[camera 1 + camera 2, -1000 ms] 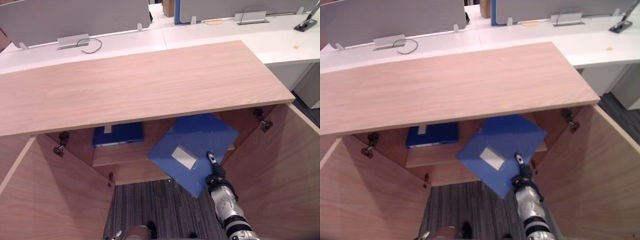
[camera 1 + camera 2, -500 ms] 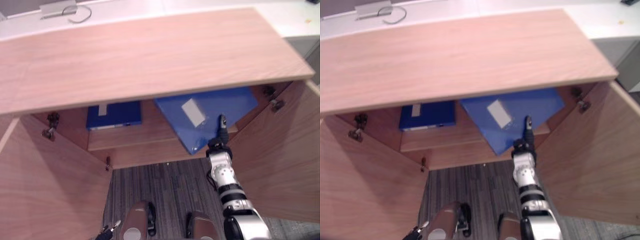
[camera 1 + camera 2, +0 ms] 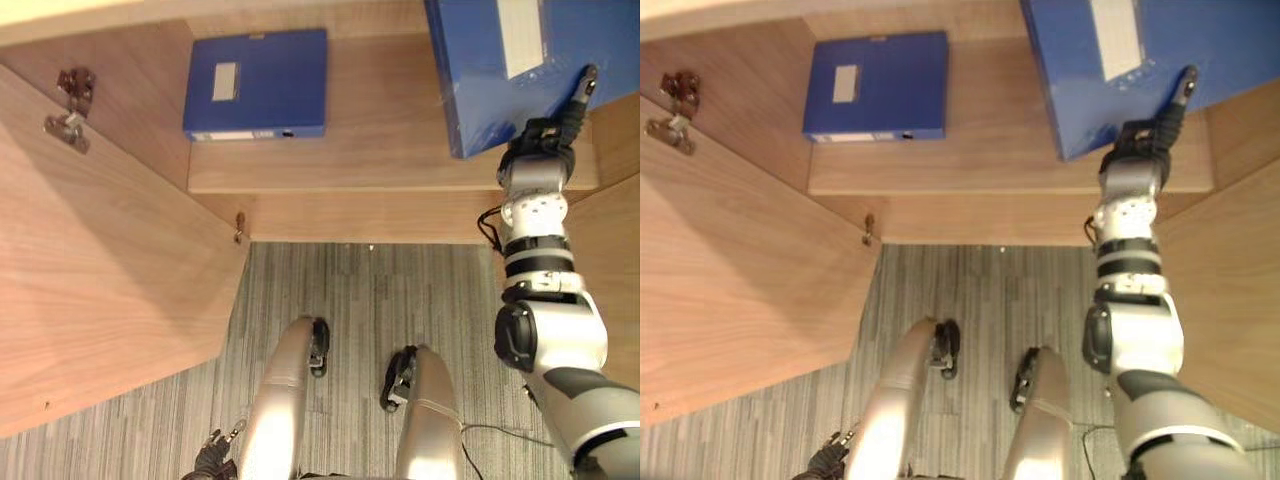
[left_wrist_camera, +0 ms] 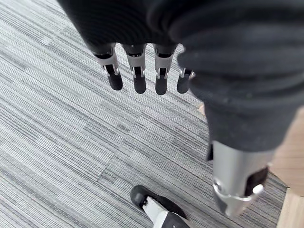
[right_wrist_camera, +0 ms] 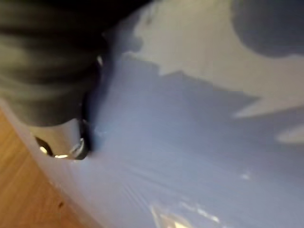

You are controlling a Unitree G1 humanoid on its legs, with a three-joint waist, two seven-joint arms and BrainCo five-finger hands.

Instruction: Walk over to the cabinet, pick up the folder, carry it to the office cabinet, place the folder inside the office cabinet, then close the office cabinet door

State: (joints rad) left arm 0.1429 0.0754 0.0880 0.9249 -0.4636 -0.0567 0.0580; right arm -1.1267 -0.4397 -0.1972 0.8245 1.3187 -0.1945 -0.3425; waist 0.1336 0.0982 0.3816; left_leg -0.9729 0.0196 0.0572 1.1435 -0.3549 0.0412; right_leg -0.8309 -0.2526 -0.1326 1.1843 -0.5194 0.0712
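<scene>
On the cabinet shelf (image 3: 380, 165) the folder (image 3: 490, 90) does not yet lie; the right robot hand (image 3: 541, 143) is closed on it, the left robot hand (image 4: 137, 71) is open, the door (image 3: 110, 270) not yet closed.

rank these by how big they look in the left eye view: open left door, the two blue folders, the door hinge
1. open left door
2. right folder, though the picture's edge crops it and it may sit nearer the camera
3. left folder
4. door hinge
</scene>
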